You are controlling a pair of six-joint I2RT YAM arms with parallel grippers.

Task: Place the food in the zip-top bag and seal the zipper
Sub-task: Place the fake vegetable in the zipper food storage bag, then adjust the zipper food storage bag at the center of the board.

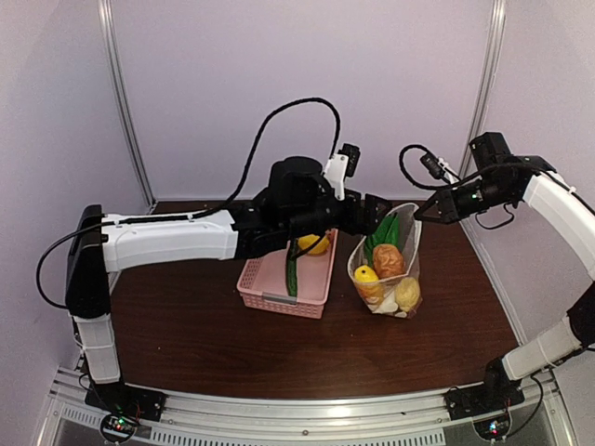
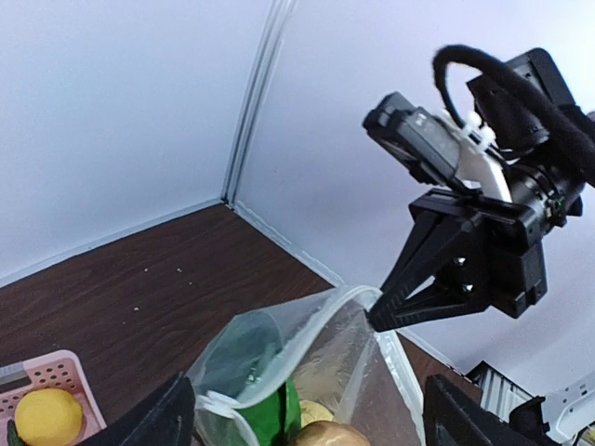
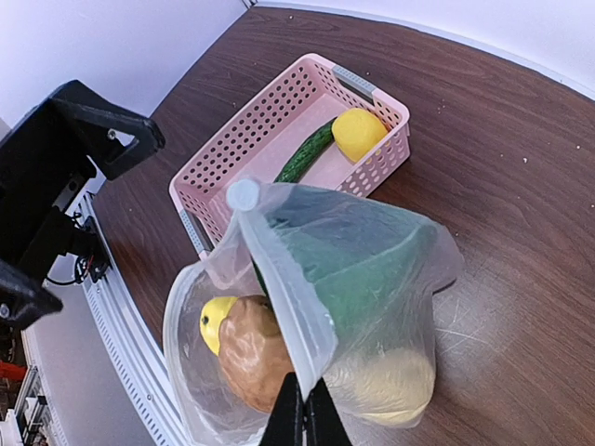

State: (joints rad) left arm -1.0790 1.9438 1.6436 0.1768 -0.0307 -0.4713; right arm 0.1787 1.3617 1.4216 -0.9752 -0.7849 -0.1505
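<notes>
Right gripper (image 3: pixel 305 409) is clamped shut on the zipper (image 3: pixel 279 279), holding the bag (image 3: pixel 400 279) upright and its mouth agape so drops fall straight in. Left gripper (image 1: pixel 370 218) hangs over that mouth, fingers apart, nothing between them. Bagged: yellow piece (image 3: pixel 216 321), brown one (image 3: pixel 251 348), greens (image 3: pixel 363 269). Just beside sits the basket (image 3: pixel 270 130) with lemon (image 3: pixel 358 133) and cucumber (image 3: pixel 305 153) left; low walls, open room above. Back wall is near, so I'd lift up, not back.
</notes>
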